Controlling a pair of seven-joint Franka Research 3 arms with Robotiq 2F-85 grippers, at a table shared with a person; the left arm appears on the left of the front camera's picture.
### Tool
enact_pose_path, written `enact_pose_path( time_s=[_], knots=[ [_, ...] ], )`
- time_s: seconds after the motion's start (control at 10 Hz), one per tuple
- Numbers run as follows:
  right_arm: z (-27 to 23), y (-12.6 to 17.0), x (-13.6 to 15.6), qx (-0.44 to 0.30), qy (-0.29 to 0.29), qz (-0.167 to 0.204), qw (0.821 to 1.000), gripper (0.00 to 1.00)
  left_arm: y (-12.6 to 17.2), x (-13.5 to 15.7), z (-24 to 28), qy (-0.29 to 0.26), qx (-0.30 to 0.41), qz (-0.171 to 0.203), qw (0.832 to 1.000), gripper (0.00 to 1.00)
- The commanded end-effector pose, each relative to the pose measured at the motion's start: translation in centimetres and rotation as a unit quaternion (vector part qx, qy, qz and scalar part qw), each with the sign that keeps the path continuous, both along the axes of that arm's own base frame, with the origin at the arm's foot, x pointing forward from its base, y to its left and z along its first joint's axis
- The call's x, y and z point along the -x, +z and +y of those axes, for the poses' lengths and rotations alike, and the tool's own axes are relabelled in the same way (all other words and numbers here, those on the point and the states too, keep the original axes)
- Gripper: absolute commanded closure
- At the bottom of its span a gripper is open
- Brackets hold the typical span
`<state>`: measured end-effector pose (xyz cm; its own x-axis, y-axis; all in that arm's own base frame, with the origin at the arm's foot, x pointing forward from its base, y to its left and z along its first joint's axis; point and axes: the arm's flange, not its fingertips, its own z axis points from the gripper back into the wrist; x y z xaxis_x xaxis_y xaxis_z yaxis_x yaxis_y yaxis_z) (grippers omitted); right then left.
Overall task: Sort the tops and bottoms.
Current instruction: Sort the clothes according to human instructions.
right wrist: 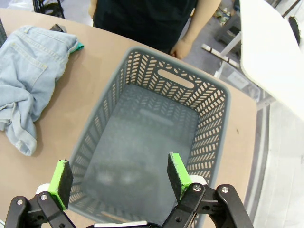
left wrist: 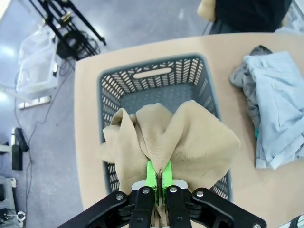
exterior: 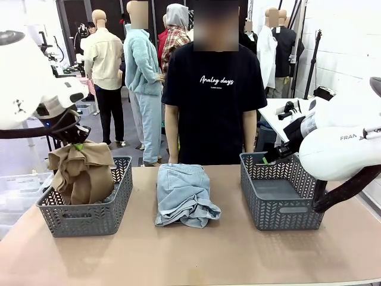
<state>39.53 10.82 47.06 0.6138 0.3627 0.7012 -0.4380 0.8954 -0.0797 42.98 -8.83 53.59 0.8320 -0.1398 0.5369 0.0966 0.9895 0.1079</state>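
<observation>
Left gripper (left wrist: 157,173) is clamped tight on a bunched fold of the khaki top (left wrist: 190,137), with the green pads pinching the cloth between them. The top hangs from the gripper over the left basket (exterior: 89,217), draping down into it. Right gripper (right wrist: 118,178) is spread wide with nothing in it, and hovers above the right basket (right wrist: 209,123), whose grey floor is bare. The denim bottoms (exterior: 184,193) lie crumpled in a loose fold on the table (exterior: 190,256) between the two baskets, touching neither, with a back pocket facing up. A grey cloth (left wrist: 240,78) pokes out at the edge of the denim on the side toward the left basket, and a teal sliver (right wrist: 79,46) shows at the denim's far edge; can't tell how much of either lies underneath. A person in a black printed T-shirt (exterior: 214,89) stands at the far side of the table, arms down, one hand (right wrist: 180,47) near the far rim of the right basket, not touching it.
</observation>
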Motion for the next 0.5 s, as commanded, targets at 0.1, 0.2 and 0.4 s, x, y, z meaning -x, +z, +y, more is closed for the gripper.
enact_pose_path(
  time_s=[0.1, 0.2, 0.4],
  knots=[
    [-0.1, -0.1, -0.1, 0.002, 0.002, 0.000, 1.000, 0.00, -2.5, -2.1, 0.6, 0.008, -0.005, -0.008, 1.000, 1.00],
    [-0.1, -0.1, -0.1, 0.002, 0.002, 0.000, 1.000, 0.00, -3.4, -2.5, 0.9, 0.009, 0.000, -0.002, 1.000, 1.00],
    [-0.1, -0.1, -0.1, 0.002, 0.002, 0.000, 1.000, 0.00, -5.2, -2.7, 1.3, 0.023, 0.009, 0.016, 1.000, 1.00]
  ],
)
